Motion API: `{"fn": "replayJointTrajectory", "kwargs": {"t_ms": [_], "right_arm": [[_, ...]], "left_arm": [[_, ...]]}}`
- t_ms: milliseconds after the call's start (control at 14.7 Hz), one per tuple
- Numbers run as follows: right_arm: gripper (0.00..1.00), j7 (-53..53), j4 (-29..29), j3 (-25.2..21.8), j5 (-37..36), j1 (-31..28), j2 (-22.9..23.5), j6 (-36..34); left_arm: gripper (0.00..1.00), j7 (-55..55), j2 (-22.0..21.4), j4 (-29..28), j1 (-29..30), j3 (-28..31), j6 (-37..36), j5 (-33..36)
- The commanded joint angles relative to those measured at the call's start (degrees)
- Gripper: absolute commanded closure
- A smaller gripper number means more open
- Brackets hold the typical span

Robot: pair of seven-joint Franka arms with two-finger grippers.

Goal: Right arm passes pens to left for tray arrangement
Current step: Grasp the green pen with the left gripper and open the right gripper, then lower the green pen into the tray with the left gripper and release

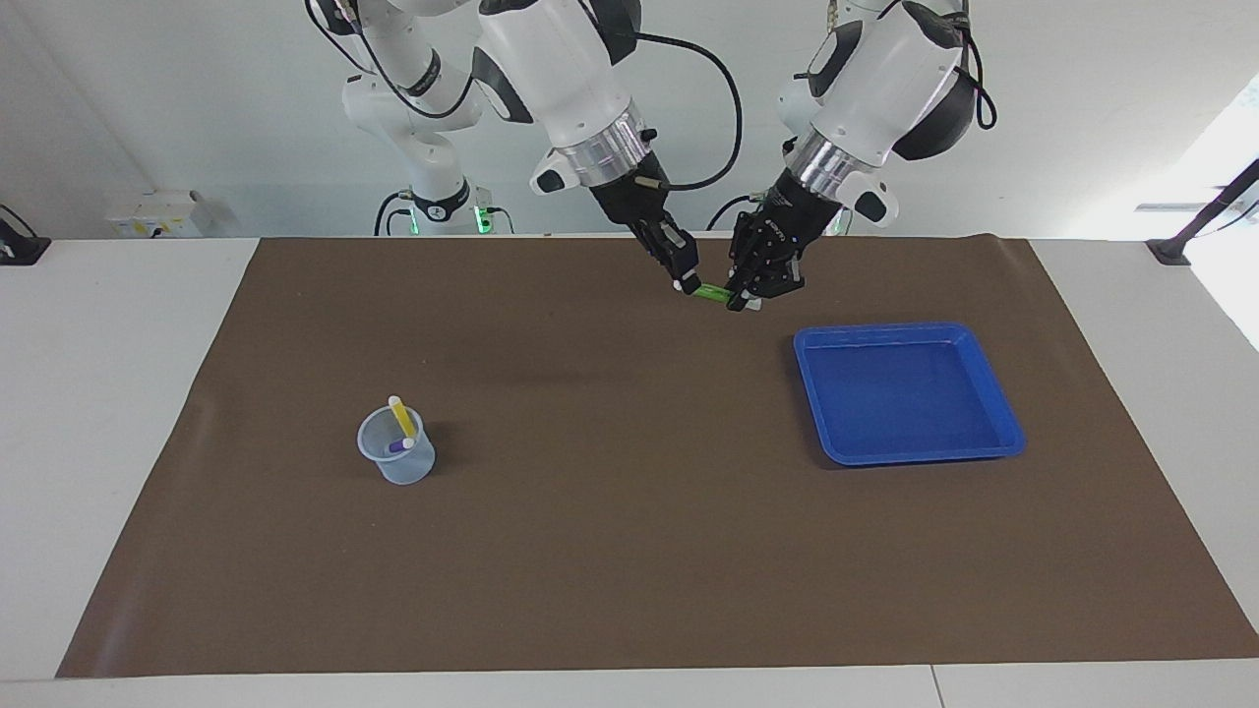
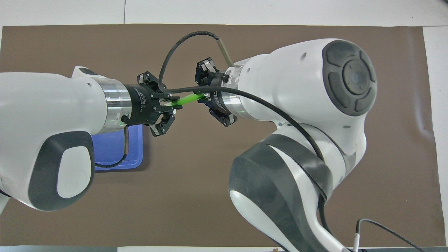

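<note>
A green pen (image 1: 710, 292) (image 2: 187, 99) hangs level in the air between both grippers, over the middle of the mat. My left gripper (image 1: 740, 300) (image 2: 175, 104) is shut on the pen's end that points toward the blue tray (image 1: 905, 334) (image 2: 134, 164). My right gripper (image 1: 686, 280) (image 2: 204, 98) is at the pen's other end. The tray lies flat with nothing in it, toward the left arm's end of the table. A yellow pen (image 1: 400, 417) and a purple pen (image 1: 398, 445) stand in a cup toward the right arm's end.
The small translucent cup (image 1: 396, 457) stands on the brown mat (image 1: 629, 511). In the overhead view both arms cover much of the mat and most of the tray, and hide the cup.
</note>
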Motion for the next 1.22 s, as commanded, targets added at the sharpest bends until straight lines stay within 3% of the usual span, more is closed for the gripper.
{"fn": "replayJointTrajectory", "kwargs": {"t_ms": [0, 271, 407, 747, 1154], "right_arm": [[0.0, -3.6, 0.7, 0.7, -1.5, -0.9, 0.7, -0.7], [0.0, -13.2, 0.1, -2.1, -4.6, -1.3, -0.2, -5.0], [0.0, -24.3, -0.5, -5.0, -4.9, -1.4, -1.4, -10.5], [0.0, -52.4, -4.4, -14.4, -6.5, -1.4, -3.4, -14.8], [0.0, -75.4, -5.8, -15.6, -23.4, -2.5, 1.5, -11.7]], "left_arm": [[1.0, -0.3, -1.3, -1.9, 0.2, 0.5, 1.8, -0.9], [1.0, 2.5, -1.3, -2.0, 1.8, 0.6, 2.2, -0.3], [1.0, 11.6, -1.3, -2.0, 4.3, 0.6, 1.4, -0.3], [1.0, 37.8, -1.7, -2.8, 11.8, 0.6, -6.0, -0.4], [1.0, 81.5, -0.3, -7.5, 20.2, 0.8, -9.6, 2.3]]}}
